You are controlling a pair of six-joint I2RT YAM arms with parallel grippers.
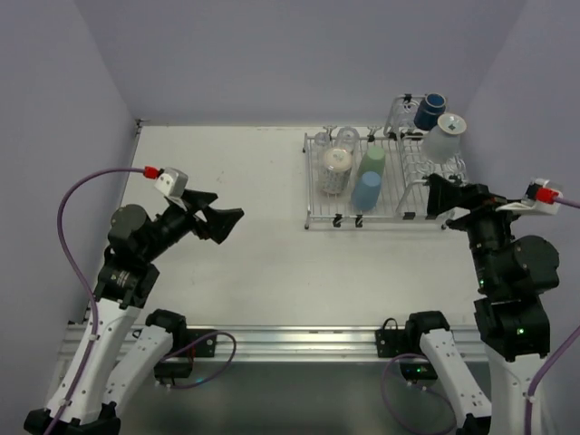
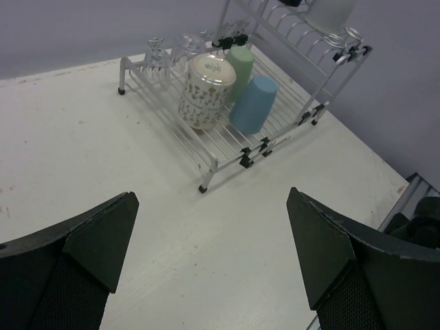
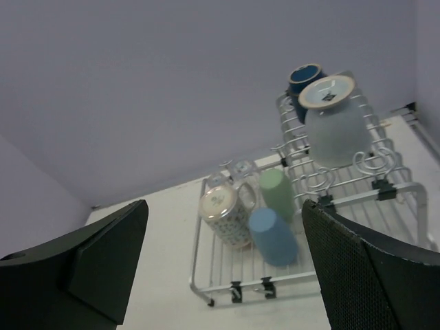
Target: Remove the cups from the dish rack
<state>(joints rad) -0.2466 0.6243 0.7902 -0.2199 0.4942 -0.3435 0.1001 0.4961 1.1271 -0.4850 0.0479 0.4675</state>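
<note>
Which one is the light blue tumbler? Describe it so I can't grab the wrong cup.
Look at the silver dish rack at the far right of the table, on its low flat tray. The light blue tumbler sits at the tray's near edge, just in front of the pale green tumbler and right of the patterned cup; it is the tray's only plain blue cup.

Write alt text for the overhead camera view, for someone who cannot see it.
A silver wire dish rack at the far right of a white table holds a patterned cup, a green tumbler, a blue tumbler, clear glasses, a navy mug and a whitish mug. Nearer the camera, the left gripper and the right gripper are both open and empty.
</note>
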